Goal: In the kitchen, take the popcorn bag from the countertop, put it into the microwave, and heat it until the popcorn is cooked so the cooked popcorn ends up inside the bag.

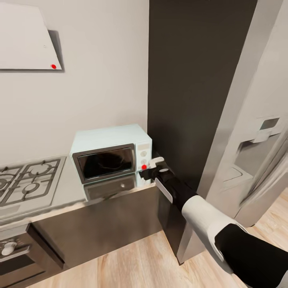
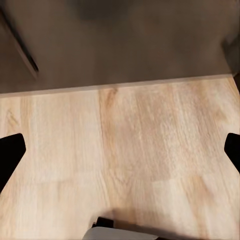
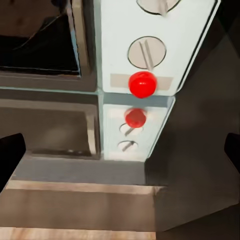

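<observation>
Your right pincer sat just in front of the microwave's red button, fingers spread wide with nothing between them. The door was shut (the glass was too dark to show whether the popcorn bag was inside). Your left pincer, also spread, hung over the floor. Heating looked like what was left.

wall: white | floor: pale wood planks | tall cabinet: dark | fridge: grey, at right
</observation>
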Available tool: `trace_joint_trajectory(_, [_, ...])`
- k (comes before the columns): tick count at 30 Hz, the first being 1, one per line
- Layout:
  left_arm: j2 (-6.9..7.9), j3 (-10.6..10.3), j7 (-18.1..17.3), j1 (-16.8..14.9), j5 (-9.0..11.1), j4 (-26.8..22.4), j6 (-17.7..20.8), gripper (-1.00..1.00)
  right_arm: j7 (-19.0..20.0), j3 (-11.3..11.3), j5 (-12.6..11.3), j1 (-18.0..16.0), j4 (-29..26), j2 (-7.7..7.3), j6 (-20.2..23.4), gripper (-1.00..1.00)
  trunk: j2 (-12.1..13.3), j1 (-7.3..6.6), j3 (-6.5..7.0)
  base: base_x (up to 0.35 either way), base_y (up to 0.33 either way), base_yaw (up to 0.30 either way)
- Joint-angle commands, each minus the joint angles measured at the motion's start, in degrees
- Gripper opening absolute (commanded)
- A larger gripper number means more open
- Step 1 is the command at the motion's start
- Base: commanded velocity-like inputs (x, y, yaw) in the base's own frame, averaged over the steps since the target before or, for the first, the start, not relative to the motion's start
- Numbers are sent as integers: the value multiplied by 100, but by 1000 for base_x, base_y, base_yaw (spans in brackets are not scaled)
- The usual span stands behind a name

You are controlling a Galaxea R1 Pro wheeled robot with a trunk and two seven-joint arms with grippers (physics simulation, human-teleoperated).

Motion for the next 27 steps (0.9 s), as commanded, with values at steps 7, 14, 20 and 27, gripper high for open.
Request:
trace_joint_trajectory(7, [-10, 22, -50, -1, 14, 3, -12, 100, -243, 17, -519, -6, 446, 0, -239, 100, -8, 6, -9, 258, 0, 0])
trace_joint_trajectory(14, [-11, 21, -44, -12, 14, 3, -7, 100, -246, 12, -529, -5, 601, 0, -295, 100, -8, 6, -9, 118, 0, 0])
trace_joint_trajectory(20, [-5, 5, -50, -16, 3, 81, -10, 100, -237, 18, -526, 29, 723, 0, -300, 100, -8, 6, -9, 101, 0, 0])
trace_joint_trajectory(27, [-1, 41, -43, -41, 4, 563, -7, 100, -182, 29, -526, 173, 739, 0, -397, -100, -8, 6, -9, 32, 0, 0])
